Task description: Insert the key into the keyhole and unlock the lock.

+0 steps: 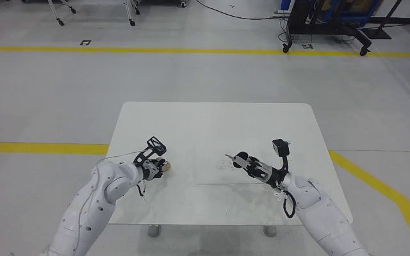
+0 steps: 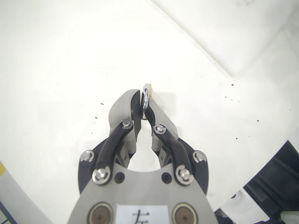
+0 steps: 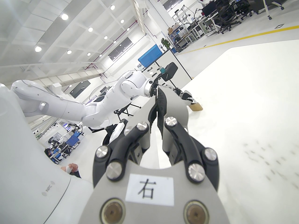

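1. My left hand sits low over the white rectangular table, left of centre in the top view and about midway between the table's upper and lower edges.
2. Its fingers are pinched narrow around the silver metal shackle of the small brass padlock. The black pads press on the shackle from both sides, and the brass body pokes out just past the fingertips.
3. From my right wrist camera, the padlock's body looks to be resting on the table right at the tip of the left hand, tilted rather than flat. I cannot tell whether it is fully touching the surface.
4. My right hand is right of centre in the top view, well apart from the left hand, and it points across the table toward that hand.
5. The right hand's fingers are drawn tight together. In the top view a thin metal key juts from their tip, so the hand has it pinched. On the right wrist camera the key is hidden by the fingers.
6. The key and the padlock are well apart, with bare table between them, and the key is not in the keyhole. I cannot make out the keyhole itself.
7. A patch of small dark specks marks the table just beside the tip of the right hand.
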